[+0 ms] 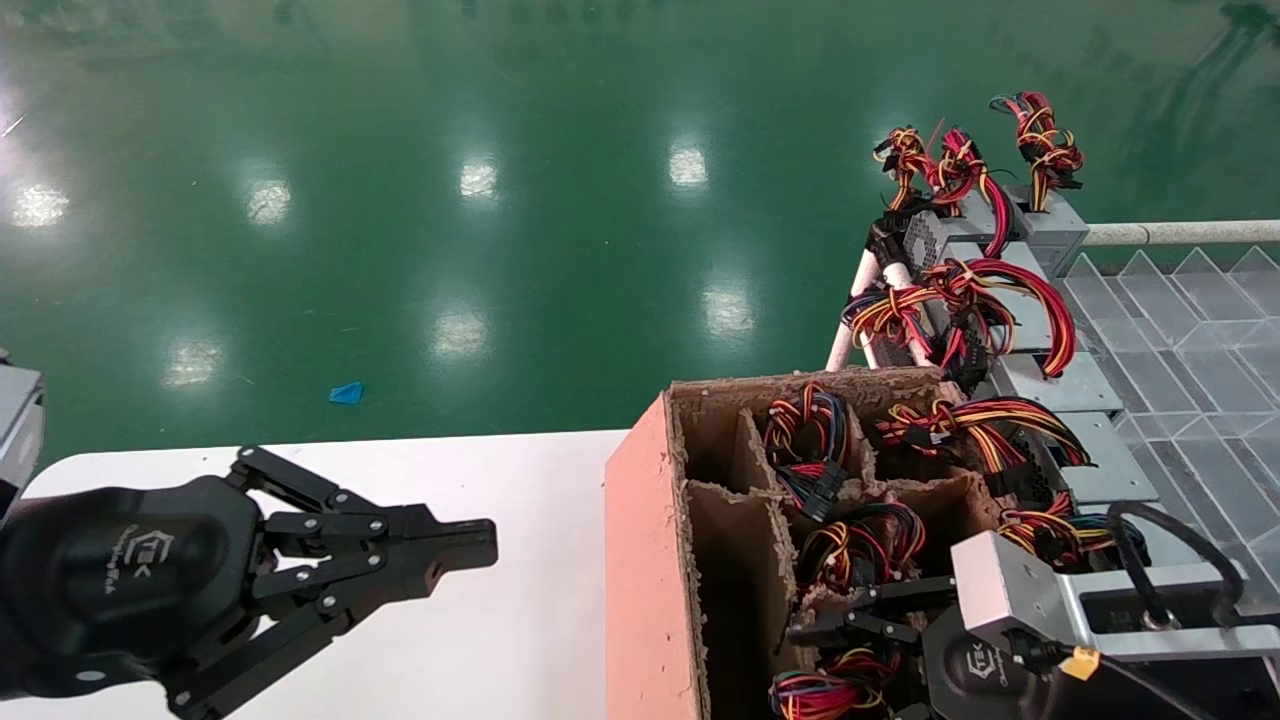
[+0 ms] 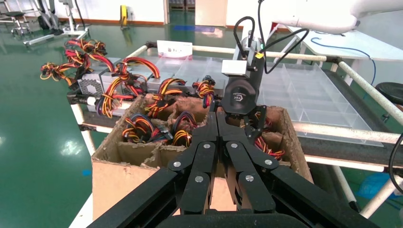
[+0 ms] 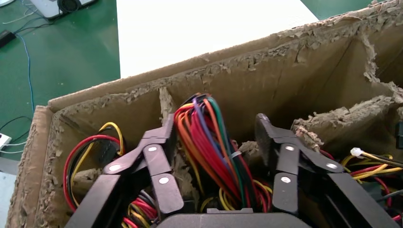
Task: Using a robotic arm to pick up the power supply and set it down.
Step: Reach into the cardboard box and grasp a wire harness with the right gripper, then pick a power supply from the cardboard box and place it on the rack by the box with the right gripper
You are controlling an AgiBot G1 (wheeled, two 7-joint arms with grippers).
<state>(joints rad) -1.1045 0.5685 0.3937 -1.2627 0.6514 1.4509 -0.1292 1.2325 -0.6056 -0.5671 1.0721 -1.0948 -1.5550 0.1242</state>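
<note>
My right gripper (image 3: 215, 124) is lowered into a compartment of the cardboard box (image 3: 142, 90), open. Between its fingers (image 3: 159, 156) stands the power supply's wire bundle (image 3: 209, 142) of red, orange, purple and green wires held by a white tie. The fingers stand on either side of the bundle with gaps showing. The power supply's grey body is hidden below. In the head view the right gripper (image 1: 850, 625) is at the box's near right, under its silver wrist (image 1: 1010, 590). My left gripper (image 1: 485, 545) hovers shut over the white table (image 1: 520, 620), left of the box.
The pink-sided cardboard box (image 1: 640, 520) has torn dividers and several compartments with wire bundles (image 1: 805, 420). More grey power supplies (image 1: 1040, 225) sit in a row on the rack behind it, beside a clear compartment tray (image 1: 1180, 320). The floor is green, with a blue scrap (image 1: 346, 393).
</note>
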